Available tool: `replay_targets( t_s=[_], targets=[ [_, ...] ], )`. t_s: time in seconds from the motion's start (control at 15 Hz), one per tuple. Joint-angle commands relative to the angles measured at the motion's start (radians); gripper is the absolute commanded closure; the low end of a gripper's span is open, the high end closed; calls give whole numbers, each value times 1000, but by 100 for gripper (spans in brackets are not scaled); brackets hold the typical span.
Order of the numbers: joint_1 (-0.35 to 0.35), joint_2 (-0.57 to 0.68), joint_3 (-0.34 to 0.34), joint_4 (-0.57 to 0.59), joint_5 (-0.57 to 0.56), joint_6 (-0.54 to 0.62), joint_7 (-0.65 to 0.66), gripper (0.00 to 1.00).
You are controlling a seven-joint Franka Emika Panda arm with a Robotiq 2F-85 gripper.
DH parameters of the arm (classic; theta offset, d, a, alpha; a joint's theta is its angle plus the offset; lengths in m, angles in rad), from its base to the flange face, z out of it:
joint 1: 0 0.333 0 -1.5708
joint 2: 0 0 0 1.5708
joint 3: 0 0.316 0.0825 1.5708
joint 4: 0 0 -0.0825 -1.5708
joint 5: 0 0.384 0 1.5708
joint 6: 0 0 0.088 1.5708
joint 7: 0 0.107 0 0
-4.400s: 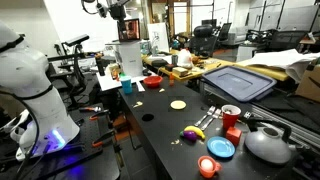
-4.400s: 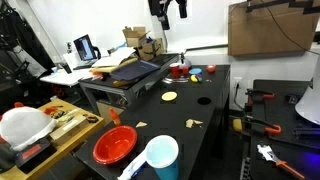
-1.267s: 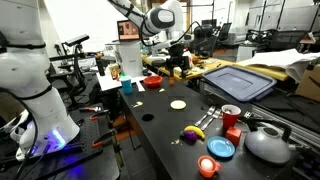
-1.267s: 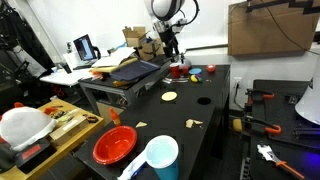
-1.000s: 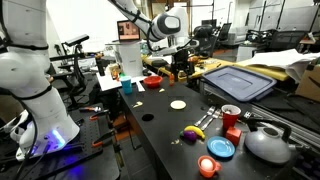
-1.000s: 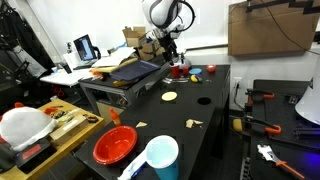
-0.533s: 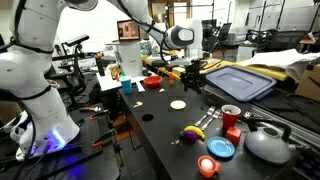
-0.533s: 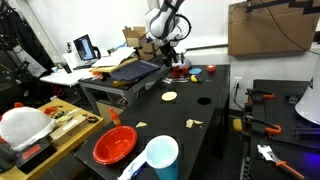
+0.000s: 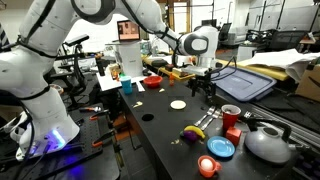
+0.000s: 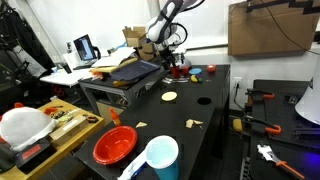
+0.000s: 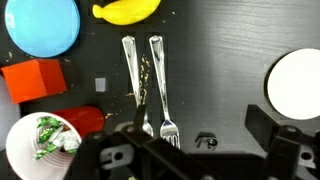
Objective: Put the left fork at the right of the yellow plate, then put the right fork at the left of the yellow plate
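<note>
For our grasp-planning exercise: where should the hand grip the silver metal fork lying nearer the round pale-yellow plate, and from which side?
Probably mid-handle on the silver metal fork, from straight above, closing across its narrow width. It lies flat on the black table, and the second fork lies close beside it, leaving only a slim gap.

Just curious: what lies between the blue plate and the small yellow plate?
In the wrist view, two forks lie side by side between the blue plate and the yellow plate.
</note>
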Motion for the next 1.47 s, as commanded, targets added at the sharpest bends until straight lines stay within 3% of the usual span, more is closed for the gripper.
replay_targets(
  t_s=[0.0, 0.87, 0.93, 1.0, 1.4],
  targets=[
    [-7, 92, 22, 129, 26, -70, -36, 0],
    [-43, 338, 26, 403, 28, -177, -48, 0],
    [-47, 351, 27, 422, 29, -189, -49, 10],
    [-51, 362, 28, 440, 30, -202, -48, 26],
    [-63, 407, 38, 520, 53, -274, -45, 73]
  ],
)
